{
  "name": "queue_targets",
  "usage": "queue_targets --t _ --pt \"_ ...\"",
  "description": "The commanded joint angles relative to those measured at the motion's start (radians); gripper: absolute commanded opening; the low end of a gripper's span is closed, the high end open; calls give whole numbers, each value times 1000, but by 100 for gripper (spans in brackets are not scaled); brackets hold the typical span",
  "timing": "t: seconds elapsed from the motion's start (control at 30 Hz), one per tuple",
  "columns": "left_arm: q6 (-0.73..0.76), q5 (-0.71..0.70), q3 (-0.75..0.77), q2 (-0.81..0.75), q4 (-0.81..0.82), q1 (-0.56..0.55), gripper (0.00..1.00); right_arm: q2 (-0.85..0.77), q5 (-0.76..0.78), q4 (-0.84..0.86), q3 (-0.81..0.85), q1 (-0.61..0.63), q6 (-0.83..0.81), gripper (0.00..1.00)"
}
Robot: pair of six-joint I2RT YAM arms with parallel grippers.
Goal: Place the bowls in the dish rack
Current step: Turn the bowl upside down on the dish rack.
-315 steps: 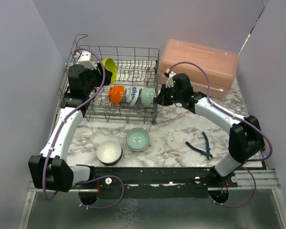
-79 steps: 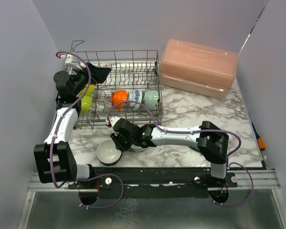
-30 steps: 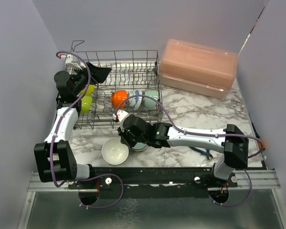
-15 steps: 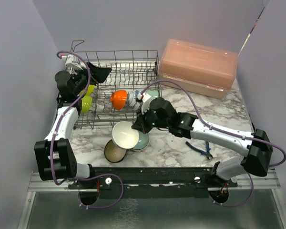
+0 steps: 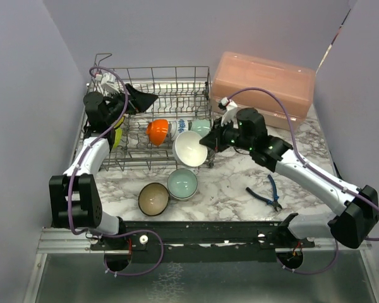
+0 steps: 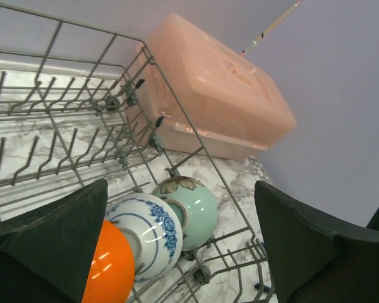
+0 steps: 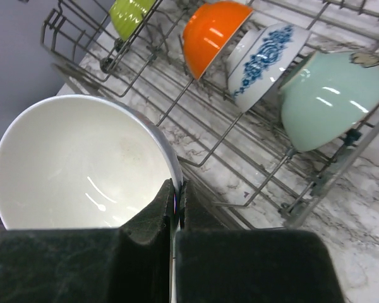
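Note:
My right gripper point(image 5: 208, 142) is shut on the rim of a white bowl point(image 5: 189, 148), held tilted in the air at the front right edge of the grey wire dish rack point(image 5: 196, 76). In the right wrist view the fingertips pinch the white bowl's point(image 7: 82, 164) rim. In the rack an orange bowl point(image 5: 156, 131), a blue-patterned bowl point(image 5: 179, 126) and a pale teal bowl point(image 5: 202, 125) stand on edge in a row. A lime bowl point(image 5: 117, 124) sits at the rack's left. My left gripper point(image 5: 141, 98) is open and empty above the rack. A beige bowl point(image 5: 153, 199) and a teal bowl point(image 5: 182, 184) lie on the table.
A pink lidded box point(image 5: 262, 88) stands right of the rack at the back. Blue-handled pliers point(image 5: 265, 192) lie on the marble table at the front right. Purple walls close in the left, back and right sides.
My right gripper has lifted the white bowl off the beige bowl on the table and carried it back and right to the rack's front edge. The left gripper shifted slightly right.

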Motion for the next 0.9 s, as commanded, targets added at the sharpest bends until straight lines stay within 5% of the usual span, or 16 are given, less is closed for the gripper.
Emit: queue_targets --t 0.0,0.37,0.87 --pt "-37 76 50 38 23 -51 99 -53 -87 51 -14 -85 26 0" --pt "-95 165 90 142 22 -212 99 -65 -228 78 -68 -367 71 0" --pt "-121 224 114 155 23 -329 99 -97 -167 40 -36 -410 23 0"
